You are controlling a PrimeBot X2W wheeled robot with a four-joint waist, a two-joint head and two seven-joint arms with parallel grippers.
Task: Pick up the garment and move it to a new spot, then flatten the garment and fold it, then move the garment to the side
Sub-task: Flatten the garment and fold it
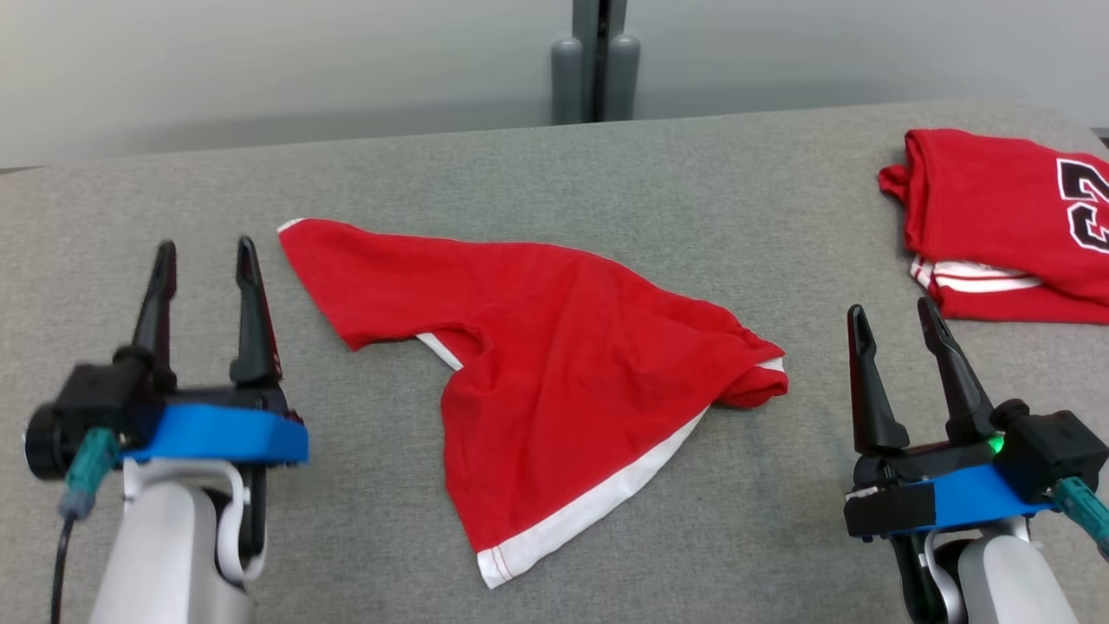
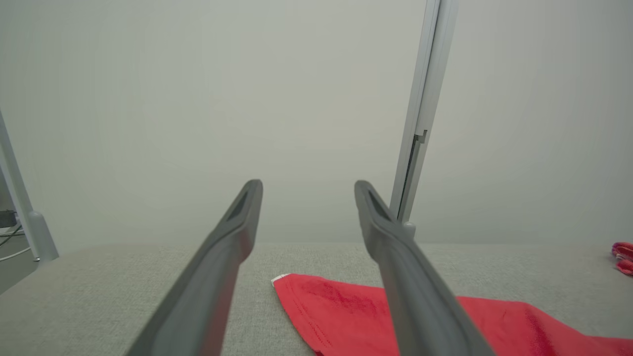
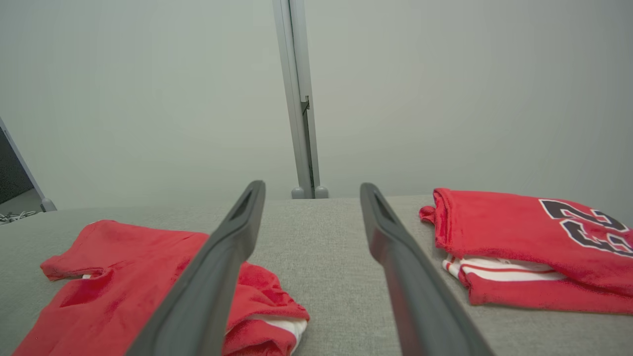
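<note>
In the head view, the red garment (image 1: 554, 347) is seen lying loose and rumpled in the middle of the grey bench (image 1: 606, 165), between the two end effectors and touched by neither. Its far-left corner is drawn out to a point, a white band runs along its near right edge, and its right end is bunched up. The left end effector (image 1: 206, 245) is held to the left of it, fingers spread apart and empty. The right end effector (image 1: 891, 308) is held to the right, likewise spread and empty. A folded jersey (image 1: 1005, 217) with a black number is set at the far right of the bench, well apart.

In the left wrist view, the left end effector (image 2: 307, 184) is shown with its fingers apart and nothing between them. The garment's pointed corner is seen low and slightly right, with a grey post (image 2: 425, 99) beyond.

In the right wrist view, the right end effector (image 3: 312, 185) is shown spread and empty. The bunched end of the garment is partly hidden behind one finger, and the folded jersey lies on the other side.

The cloth is judged thin, light and limp: it is expected to sag and trail when lifted, and is not thought fragile. A hold is best taken at the pointed corner and on the white band, where the doubled, stitched edge should be pinched more surely than a single layer.
</note>
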